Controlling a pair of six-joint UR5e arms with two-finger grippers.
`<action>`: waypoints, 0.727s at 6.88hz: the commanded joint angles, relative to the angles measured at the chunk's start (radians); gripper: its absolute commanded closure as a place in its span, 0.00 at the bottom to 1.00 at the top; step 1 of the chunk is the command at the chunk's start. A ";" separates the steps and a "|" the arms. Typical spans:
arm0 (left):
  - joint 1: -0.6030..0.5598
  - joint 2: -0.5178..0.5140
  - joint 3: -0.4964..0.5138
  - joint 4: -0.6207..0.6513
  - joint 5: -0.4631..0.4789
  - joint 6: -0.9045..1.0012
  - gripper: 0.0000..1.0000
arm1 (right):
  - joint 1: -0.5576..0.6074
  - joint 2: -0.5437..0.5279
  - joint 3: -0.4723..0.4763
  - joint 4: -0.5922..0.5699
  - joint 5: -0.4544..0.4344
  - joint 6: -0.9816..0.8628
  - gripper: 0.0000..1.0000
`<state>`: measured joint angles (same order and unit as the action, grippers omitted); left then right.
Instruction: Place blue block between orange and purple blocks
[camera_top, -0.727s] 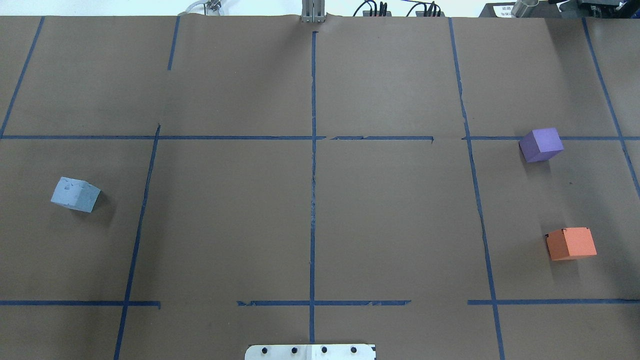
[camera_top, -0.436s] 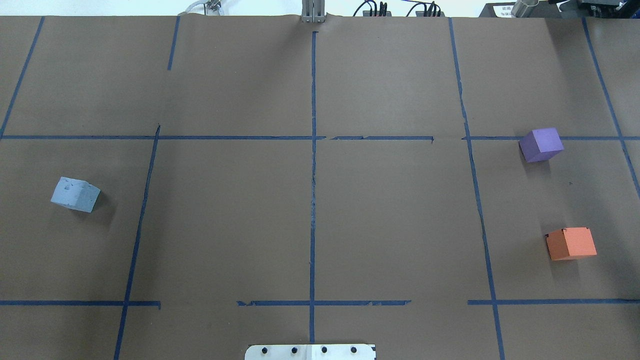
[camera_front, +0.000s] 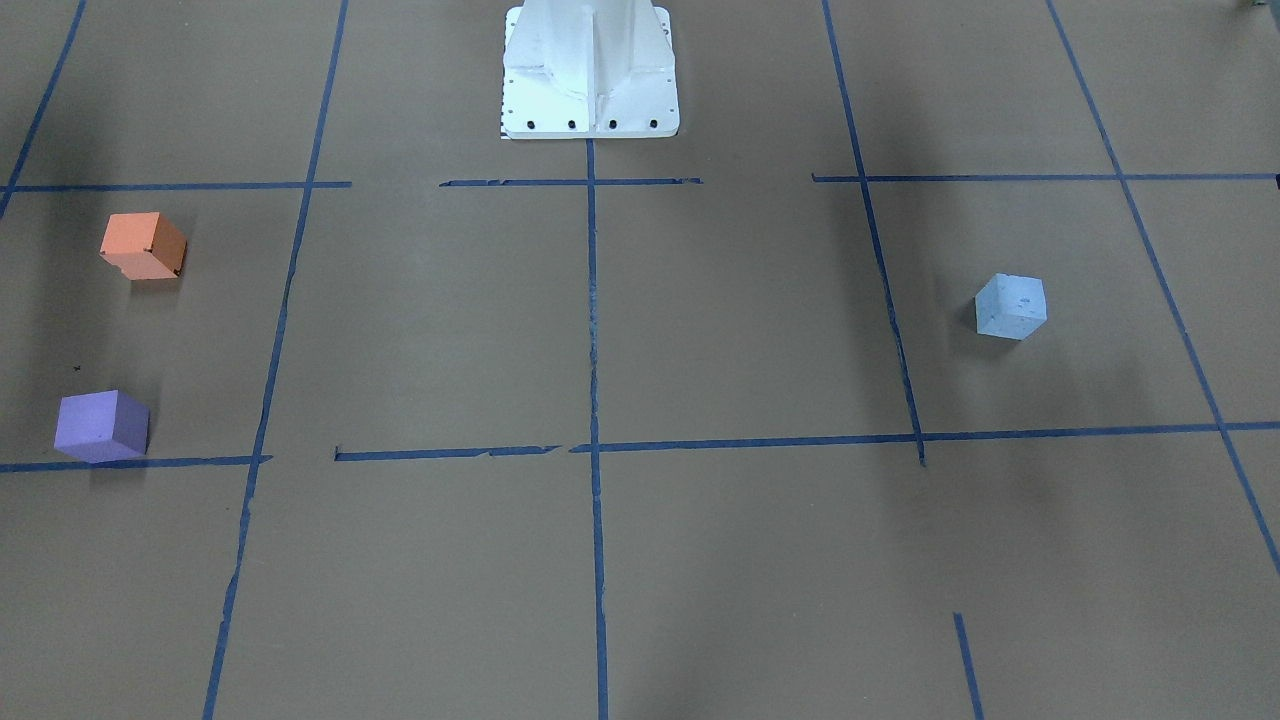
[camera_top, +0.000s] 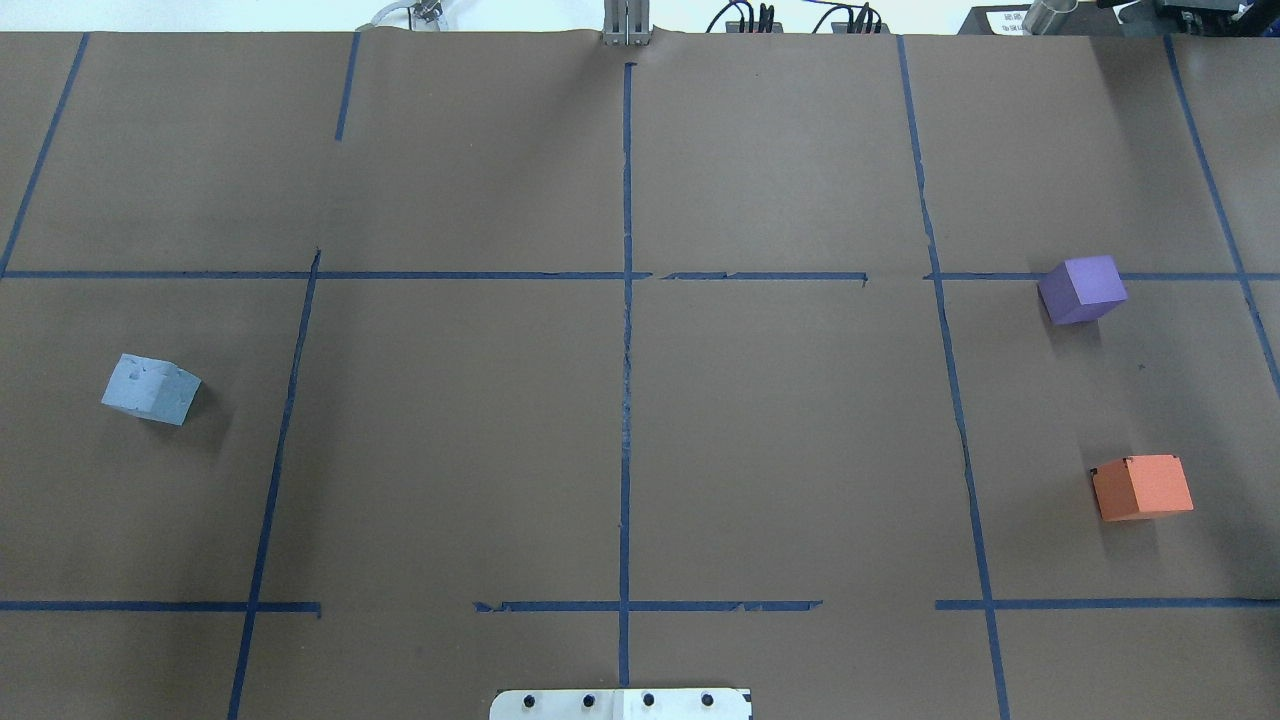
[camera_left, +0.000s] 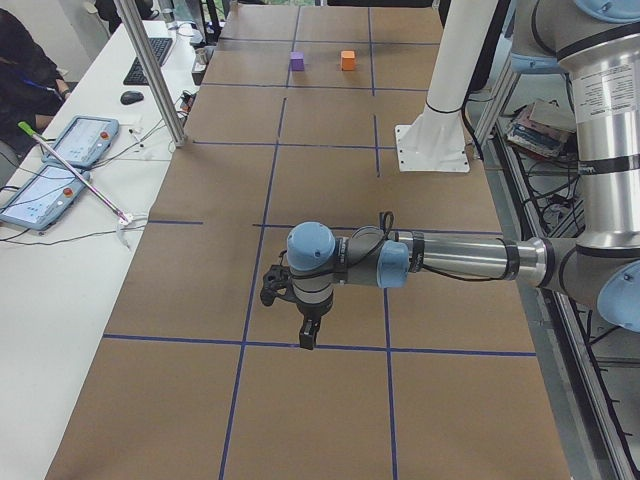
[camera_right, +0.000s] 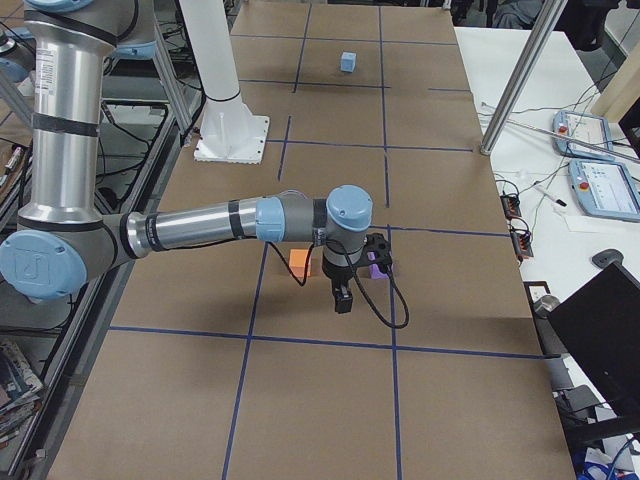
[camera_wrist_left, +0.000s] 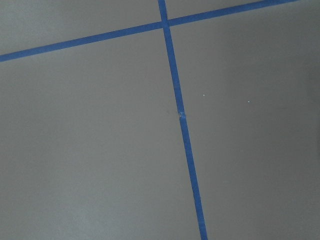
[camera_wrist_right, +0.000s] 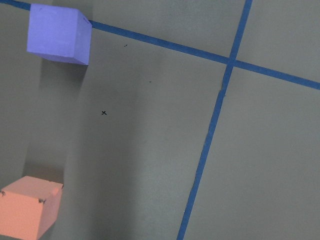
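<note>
In the overhead view the blue block (camera_top: 150, 389) lay at the frame's middle left, well apart from the purple block (camera_top: 1082, 289) at the upper right and the orange block (camera_top: 1142, 487) below it. In the left-side view the left gripper (camera_left: 308, 340) pointed down above a tape line (camera_left: 440, 350). In the right-side view the right gripper (camera_right: 342, 300) hung at centre, the blue block far off at the top. Whether either claw was spread or pressed together, I cannot tell.
</note>
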<state>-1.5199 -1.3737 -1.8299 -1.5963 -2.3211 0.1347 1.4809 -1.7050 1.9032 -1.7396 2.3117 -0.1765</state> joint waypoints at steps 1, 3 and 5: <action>0.006 -0.127 0.073 -0.105 -0.001 -0.015 0.00 | -0.001 0.008 0.001 0.002 0.000 0.005 0.00; 0.115 -0.186 0.118 -0.187 -0.007 -0.104 0.00 | -0.001 0.008 0.002 0.002 0.000 0.005 0.00; 0.353 -0.189 0.115 -0.291 0.009 -0.456 0.00 | -0.001 0.008 0.002 0.002 0.000 0.006 0.00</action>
<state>-1.2967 -1.5568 -1.7154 -1.8249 -2.3236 -0.1225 1.4803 -1.6966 1.9042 -1.7380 2.3117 -0.1715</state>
